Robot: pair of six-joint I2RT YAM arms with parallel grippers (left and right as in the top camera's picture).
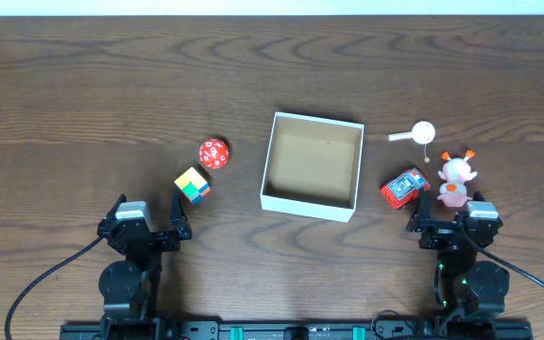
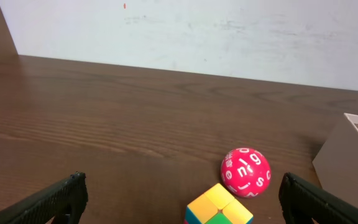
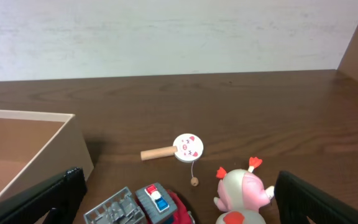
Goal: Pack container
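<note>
The container (image 1: 311, 207), a square shallow white-walled box with a tan inside, sits empty at the table's middle; its corner shows in the left wrist view (image 2: 347, 149) and the right wrist view (image 3: 30, 134). A red letter ball (image 1: 213, 153) (image 2: 246, 172) and a colour cube (image 1: 193, 185) (image 2: 219, 208) lie left of it. A red toy truck (image 1: 404, 188) (image 3: 148, 205), a pink-white figure (image 1: 455, 179) (image 3: 242, 194) and a small white rattle drum (image 1: 417, 132) (image 3: 180, 149) lie right of it. My left gripper (image 1: 149, 225) (image 2: 182, 199) is open near the cube. My right gripper (image 1: 450, 222) (image 3: 176, 196) is open by the truck and figure.
The dark wooden table (image 1: 111, 85) reaches a white wall at the back. Both arm bases stand at the front edge, with black cables running out to the sides.
</note>
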